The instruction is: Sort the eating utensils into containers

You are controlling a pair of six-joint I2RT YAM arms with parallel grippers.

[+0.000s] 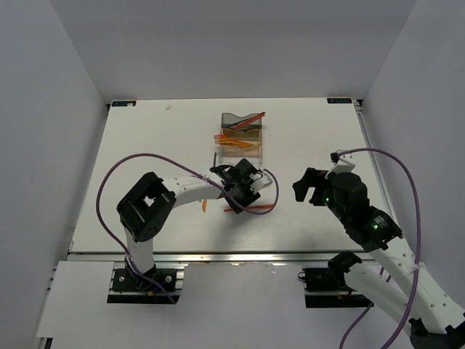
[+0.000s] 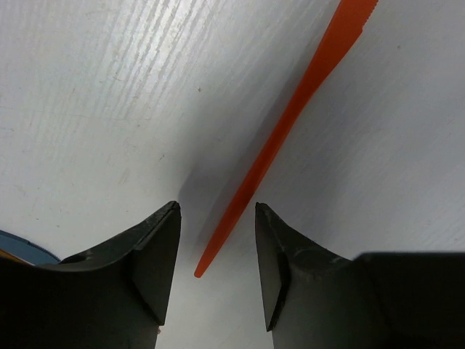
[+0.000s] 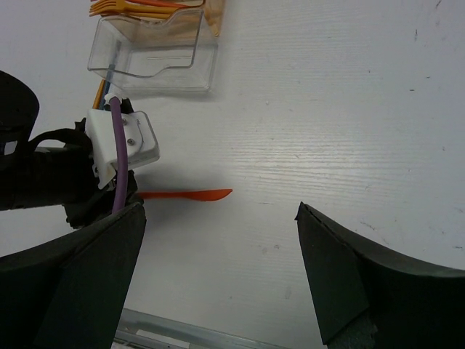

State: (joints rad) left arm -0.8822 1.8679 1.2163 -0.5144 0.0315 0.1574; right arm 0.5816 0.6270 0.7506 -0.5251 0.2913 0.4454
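An orange plastic knife (image 2: 290,123) lies flat on the white table, its handle tip between the fingers of my left gripper (image 2: 218,211). The jaws stand apart on either side of the handle and do not touch it. From above, the left gripper (image 1: 244,189) hovers just in front of the containers (image 1: 241,137), with the knife (image 1: 252,209) under it. The grey, amber and clear bins are joined in a row and hold several orange and red utensils. My right gripper (image 3: 219,207) is wide open and empty, to the right of the knife (image 3: 190,194).
A short orange piece (image 1: 205,206) lies left of the left gripper, and a thin dark stick (image 1: 215,158) lies beside the clear bin (image 3: 156,51). The purple cable (image 1: 265,196) loops over the knife. The table's front rail (image 3: 182,331) is well away from the right gripper.
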